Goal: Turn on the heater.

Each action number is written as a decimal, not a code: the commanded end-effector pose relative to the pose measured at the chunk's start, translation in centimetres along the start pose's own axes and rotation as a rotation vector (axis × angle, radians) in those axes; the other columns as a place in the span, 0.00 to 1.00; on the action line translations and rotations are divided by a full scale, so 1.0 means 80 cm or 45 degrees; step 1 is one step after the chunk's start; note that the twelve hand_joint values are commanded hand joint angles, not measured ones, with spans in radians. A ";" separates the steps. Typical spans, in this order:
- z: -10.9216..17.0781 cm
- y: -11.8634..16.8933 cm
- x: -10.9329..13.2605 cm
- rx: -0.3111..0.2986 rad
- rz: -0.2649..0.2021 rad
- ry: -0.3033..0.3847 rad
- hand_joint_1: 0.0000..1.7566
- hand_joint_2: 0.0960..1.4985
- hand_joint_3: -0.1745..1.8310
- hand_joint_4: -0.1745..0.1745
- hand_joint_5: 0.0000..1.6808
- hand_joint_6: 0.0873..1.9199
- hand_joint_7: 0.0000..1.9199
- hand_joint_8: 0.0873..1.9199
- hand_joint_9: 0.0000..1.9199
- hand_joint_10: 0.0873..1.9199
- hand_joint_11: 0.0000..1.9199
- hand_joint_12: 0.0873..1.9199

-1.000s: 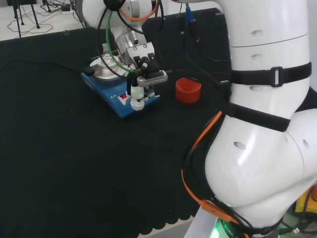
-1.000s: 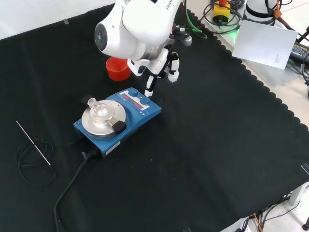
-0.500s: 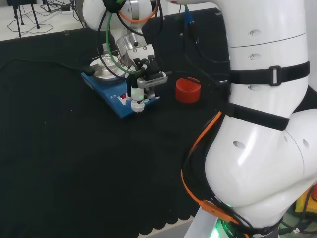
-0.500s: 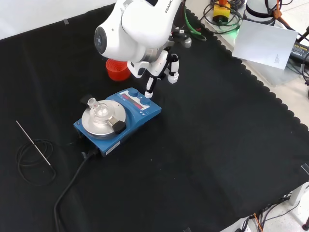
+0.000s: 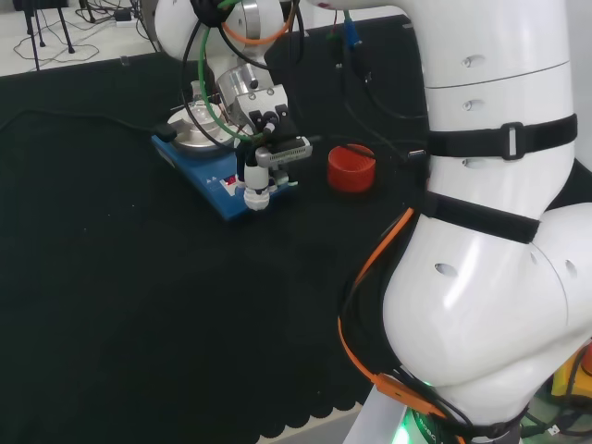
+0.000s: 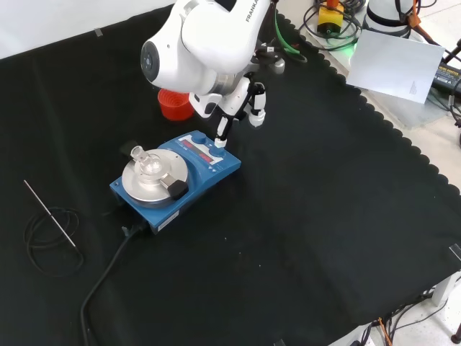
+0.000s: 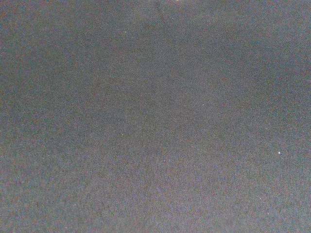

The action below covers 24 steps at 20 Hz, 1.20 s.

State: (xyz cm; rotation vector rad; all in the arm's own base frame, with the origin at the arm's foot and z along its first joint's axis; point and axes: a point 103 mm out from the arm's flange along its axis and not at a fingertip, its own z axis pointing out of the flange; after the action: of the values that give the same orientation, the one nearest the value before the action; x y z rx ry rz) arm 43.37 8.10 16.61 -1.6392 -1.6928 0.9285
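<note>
The heater (image 6: 176,182), a flat blue unit with a round silver plate, sits on the black worktop (image 6: 310,216) a little toward ten o'clock of the front view's middle; a small glass piece (image 6: 149,165) rests on the plate, and the control panel with its red strip runs along the unit's two o'clock edge. A black cable (image 6: 108,274) leaves the unit at its seven o'clock corner. The hand (image 6: 234,108) hangs over that panel end, with one straight finger pointing down so that its tip is at or just above the corner of the panel; from the head view the hand (image 5: 264,166) likewise stands over the near end of the blue unit, fingertip low on it. The fingers (image 6: 222,133) hold nothing; the pointing one is extended, and how far the others are curled I cannot tell for sure. My reading is that the step in hand is the press itself: the fingertip is lined up on the controls and contact is either just made or about to be. The next move calls for a short push straight down on the switch, without sliding the unit or disturbing the glass. A red ribbed ring (image 6: 175,103) stands at twelve o'clock of the heater, behind the arm's link, and a thin rod with a coiled wire (image 6: 49,223) lies well apart at nine o'clock.
</note>
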 end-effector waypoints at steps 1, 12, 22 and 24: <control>0.001 0.002 0.000 0.000 0.002 0.000 0.77 0.79 0.00 0.44 0.09 0.00 0.76 0.83 0.82 0.70 0.70 0.66; 0.002 0.009 -0.001 0.008 0.007 0.006 0.78 0.79 0.00 0.43 0.09 0.00 0.76 0.83 0.82 0.70 0.70 0.66; 0.004 0.016 -0.008 0.028 0.009 0.013 0.78 0.79 0.00 0.43 0.10 0.00 0.76 0.83 0.82 0.70 0.70 0.67; 0.005 0.017 -0.008 0.034 0.009 0.013 0.78 0.79 0.00 0.43 0.10 0.00 0.76 0.83 0.82 0.70 0.70 0.67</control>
State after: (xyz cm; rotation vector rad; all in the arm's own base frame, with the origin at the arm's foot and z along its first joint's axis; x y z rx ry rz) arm 43.89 7.62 15.53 -1.6339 -1.6691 0.9367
